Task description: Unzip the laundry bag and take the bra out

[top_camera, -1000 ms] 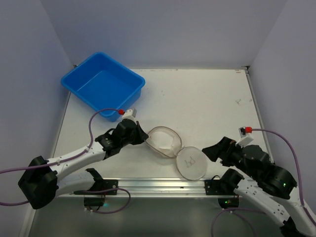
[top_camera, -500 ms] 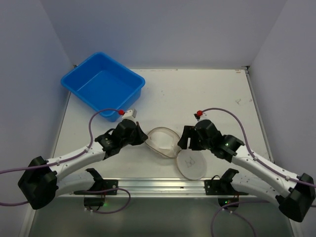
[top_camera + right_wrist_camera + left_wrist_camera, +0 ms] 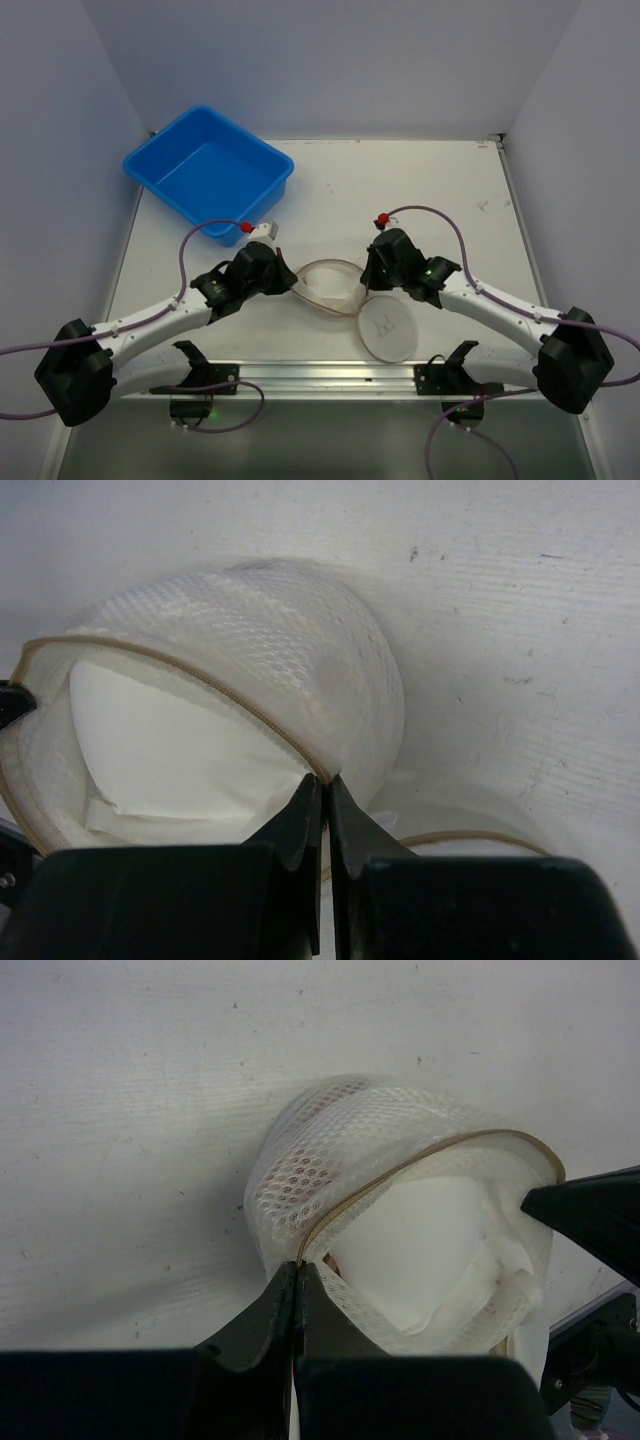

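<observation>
Two arms are stretching the laundry bag point(image 3: 328, 285) between them near the front edge of the table point(image 3: 430, 190). The left gripper point(image 3: 298, 1278) is clamping the tan zip rim at the bag's left end, jaws fully closed on the mesh. The right gripper point(image 3: 323, 785) is pinching the same rim at the opposite end, just as tightly. The mouth is gaping, its long axis running straight from one gripper to the other. The round flap point(image 3: 386, 328) with the black outline mark is lying flat on the table, just in front of the right gripper. The white bra point(image 3: 420, 1250) is sitting inside the pouch between both sets of fingers, about equally near each. Either arm would probably have to let go of the rim before reaching inward for it. The blue tub point(image 3: 210, 170) is standing well apart at the far left.
</observation>
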Robot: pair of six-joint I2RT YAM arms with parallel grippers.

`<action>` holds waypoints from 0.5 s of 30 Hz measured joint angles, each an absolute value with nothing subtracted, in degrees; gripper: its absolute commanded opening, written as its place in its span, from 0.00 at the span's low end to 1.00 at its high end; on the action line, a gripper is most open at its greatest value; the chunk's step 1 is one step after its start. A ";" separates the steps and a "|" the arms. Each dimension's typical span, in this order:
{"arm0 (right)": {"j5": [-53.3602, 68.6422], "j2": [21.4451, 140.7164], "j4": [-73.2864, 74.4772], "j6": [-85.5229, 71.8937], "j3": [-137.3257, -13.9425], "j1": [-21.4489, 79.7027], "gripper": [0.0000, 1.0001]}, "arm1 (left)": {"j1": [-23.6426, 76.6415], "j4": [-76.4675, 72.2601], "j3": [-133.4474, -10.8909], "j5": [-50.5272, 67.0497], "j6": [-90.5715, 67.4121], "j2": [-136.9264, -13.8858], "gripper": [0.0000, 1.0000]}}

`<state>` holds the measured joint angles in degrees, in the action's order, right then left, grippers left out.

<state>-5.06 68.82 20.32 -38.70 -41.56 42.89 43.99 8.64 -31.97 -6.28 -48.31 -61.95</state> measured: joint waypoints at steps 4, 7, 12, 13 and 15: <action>-7.73 64.60 22.13 -37.80 -41.50 42.81 0.00 | 43.88 8.73 -32.01 -6.31 -46.89 -62.33 0.00; -9.32 59.40 23.59 -36.97 -40.99 42.78 0.00 | 43.88 9.96 -33.06 -6.17 -45.82 -63.42 0.12; -8.91 53.80 23.94 -35.88 -39.81 42.74 0.00 | 43.90 12.67 -38.26 -4.99 -43.72 -64.47 0.58; -8.34 53.67 23.86 -35.83 -39.68 42.72 0.00 | 43.94 13.13 -39.57 -4.75 -43.64 -64.47 0.59; -7.60 54.46 23.40 -35.83 -39.46 42.72 0.00 | 44.38 13.34 -42.09 -4.67 -43.66 -64.47 0.60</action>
